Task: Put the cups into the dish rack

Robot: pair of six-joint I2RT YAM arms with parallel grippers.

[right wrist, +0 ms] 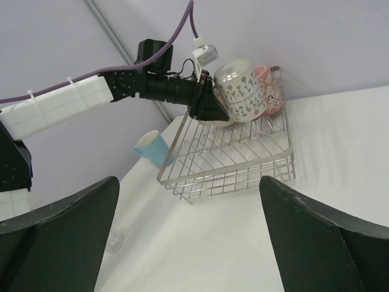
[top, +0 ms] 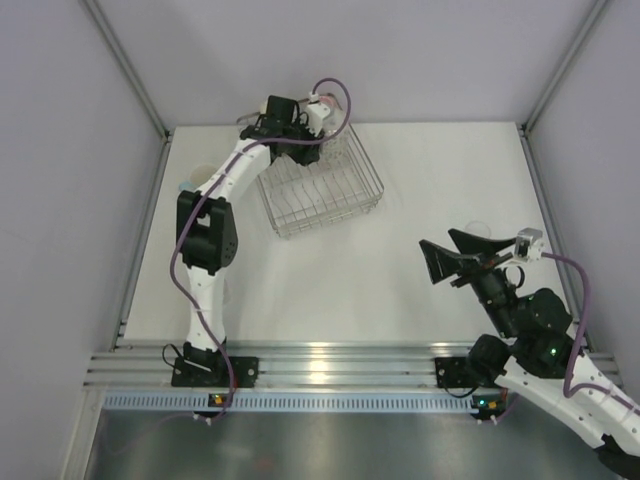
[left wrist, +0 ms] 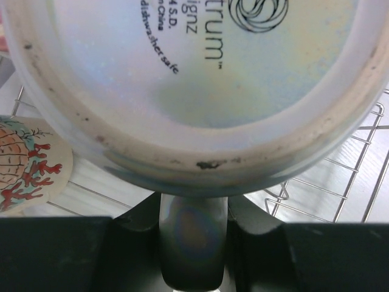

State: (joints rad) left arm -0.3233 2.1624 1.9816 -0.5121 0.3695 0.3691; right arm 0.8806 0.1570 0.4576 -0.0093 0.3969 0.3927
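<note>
Wire dish rack (top: 320, 200) sits far-centre on the table (top: 430, 190). Left gripper (right wrist: 209, 108) clamps the handle of a pale patterned mug (right wrist: 243, 91) over the rack's far corner, beside 1 pink cup (right wrist: 271, 91). Right gripper (top: 452, 255) gapes wide, empty, well apart. 1 light blue cup (right wrist: 151, 148) stands outside the rack.

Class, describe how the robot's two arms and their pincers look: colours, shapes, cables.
The left arm and right arm have white links with black joints. A purple cable runs along each. The left pincer and right pincer are black, broad and wedge-shaped.
</note>
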